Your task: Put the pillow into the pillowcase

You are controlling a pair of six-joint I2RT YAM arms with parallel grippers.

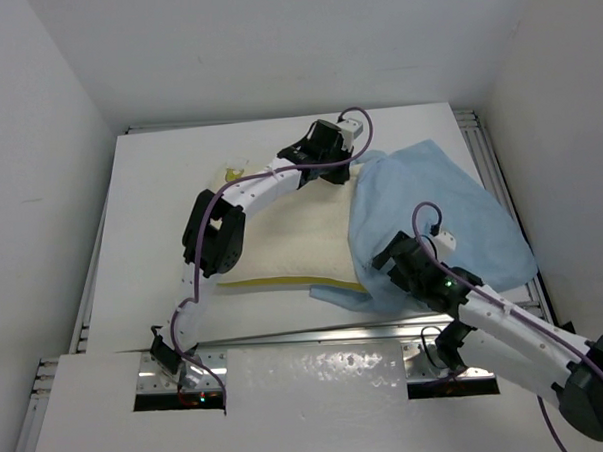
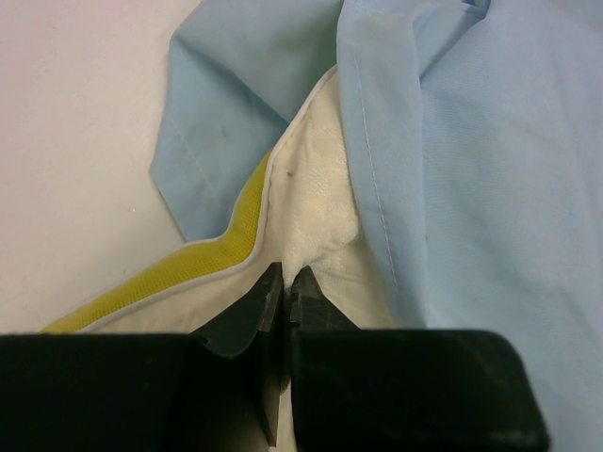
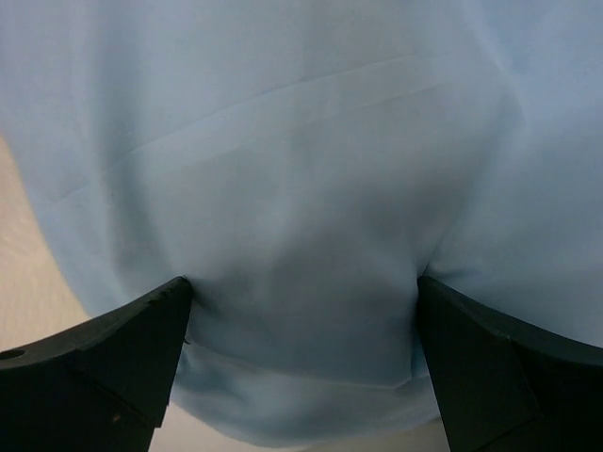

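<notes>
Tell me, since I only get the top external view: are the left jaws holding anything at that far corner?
Observer: Yes. The left wrist view shows the left jaws shut, apparently pinching the pillow by its cream cover.
Operator: Is the pillowcase over that corner?
Observer: Partly. The pillowcase drapes over the pillow just right of the jaws, and the yellow edge band is bare.
Operator: And the right jaws?
Observer: Wide open, with the pillowcase's blue cloth spanning the gap between them.

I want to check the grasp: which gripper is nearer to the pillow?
Left. The left gripper, shut, touches the pillow at its far corner; the right gripper hangs open over the pillowcase.
</notes>
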